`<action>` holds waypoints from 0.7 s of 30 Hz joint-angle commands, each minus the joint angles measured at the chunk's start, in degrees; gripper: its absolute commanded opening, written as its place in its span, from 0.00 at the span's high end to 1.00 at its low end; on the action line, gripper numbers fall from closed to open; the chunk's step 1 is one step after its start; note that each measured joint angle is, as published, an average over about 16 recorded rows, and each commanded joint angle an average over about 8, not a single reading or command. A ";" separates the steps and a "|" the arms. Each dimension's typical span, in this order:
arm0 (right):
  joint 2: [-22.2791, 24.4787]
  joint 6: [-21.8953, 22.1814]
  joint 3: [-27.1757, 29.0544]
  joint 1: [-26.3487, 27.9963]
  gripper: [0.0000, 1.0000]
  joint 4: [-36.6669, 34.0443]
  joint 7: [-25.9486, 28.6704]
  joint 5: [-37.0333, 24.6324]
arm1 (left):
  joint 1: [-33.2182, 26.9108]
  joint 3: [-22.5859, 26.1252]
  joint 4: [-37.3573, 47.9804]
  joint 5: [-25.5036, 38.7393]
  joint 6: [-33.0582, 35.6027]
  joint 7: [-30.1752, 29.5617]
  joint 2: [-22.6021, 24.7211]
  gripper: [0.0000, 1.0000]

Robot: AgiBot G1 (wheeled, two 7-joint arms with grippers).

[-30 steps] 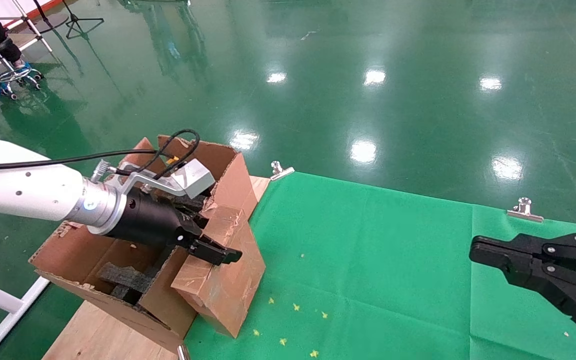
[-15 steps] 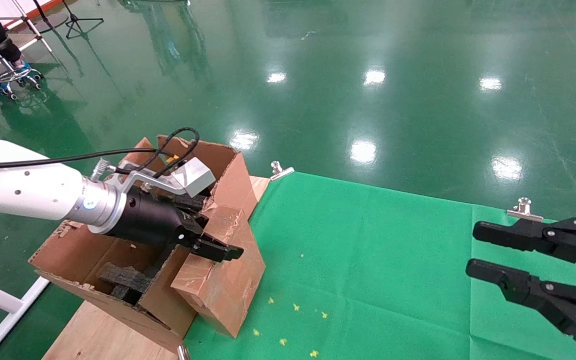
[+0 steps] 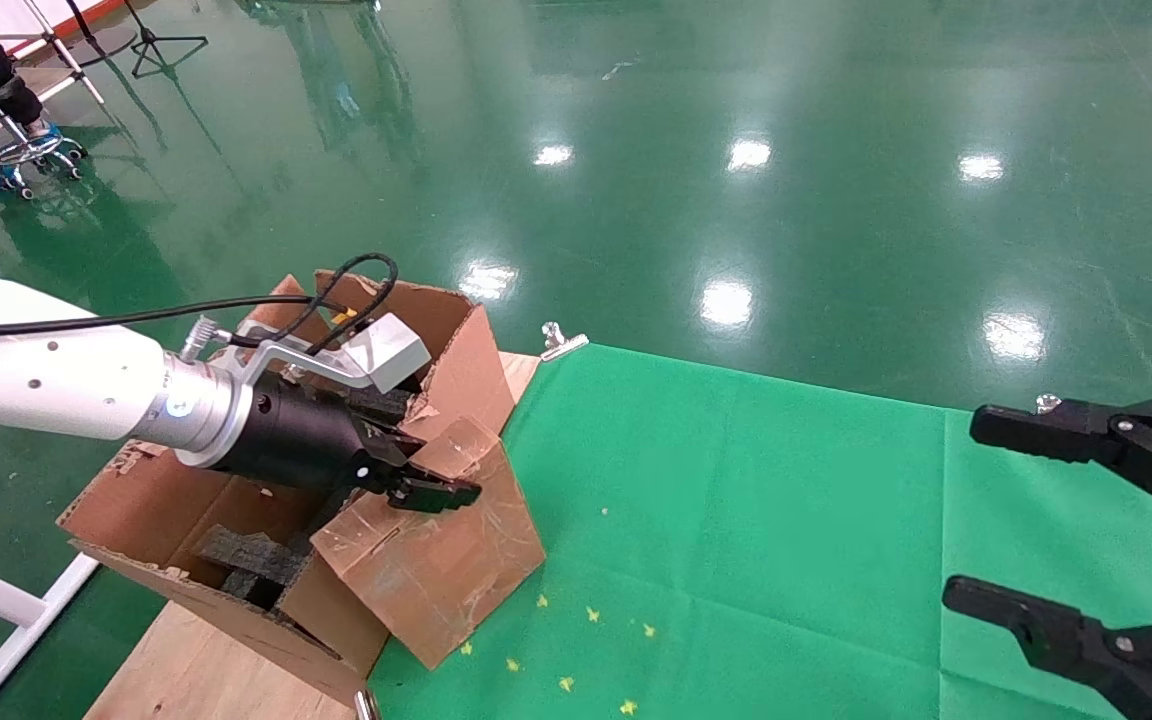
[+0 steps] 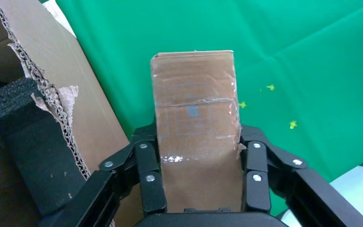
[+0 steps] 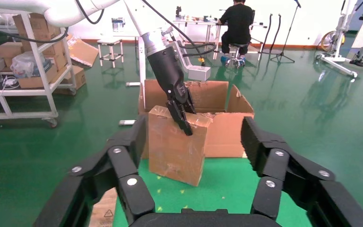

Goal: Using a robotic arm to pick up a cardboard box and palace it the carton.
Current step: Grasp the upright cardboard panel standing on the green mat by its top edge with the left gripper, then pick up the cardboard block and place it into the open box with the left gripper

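Black jaws of the left gripper (image 4: 196, 177) clench the cardboard box (image 3: 431, 555) by its two long sides near one end. It stands upright, pressed against the carton (image 3: 176, 520) at its torn right wall, lower end on the green cloth (image 3: 736, 520) of the counter. Dark foam (image 3: 241, 555) lies inside the carton. The right gripper (image 3: 1036, 525) hovers well apart, jaws spread wide, with open cloth between the two.

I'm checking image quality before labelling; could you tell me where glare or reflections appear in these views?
Head view: bright lamp reflections dot the glossy green floor. Left wrist view: the clear tape on the cardboard box glints between the left end effector's fingers. Right wrist view: evenly lit.
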 commanded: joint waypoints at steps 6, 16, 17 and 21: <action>0.00 0.00 0.00 0.00 0.00 0.00 0.00 0.00 | -2.87 -1.62 0.70 -1.58 -0.27 2.89 -0.14 1.00; 0.00 0.00 -0.01 0.00 0.00 -0.01 -0.01 0.01 | -14.33 -5.94 2.45 -0.05 -1.92 10.31 -1.59 1.00; 0.00 0.00 -0.01 0.00 0.00 -0.01 -0.01 0.01 | -15.35 -6.28 3.07 0.17 -1.98 11.17 -1.88 1.00; 0.00 0.00 -0.01 0.01 0.00 -0.01 -0.01 0.01 | -18.57 -7.22 6.98 1.22 -1.94 15.35 -3.46 1.00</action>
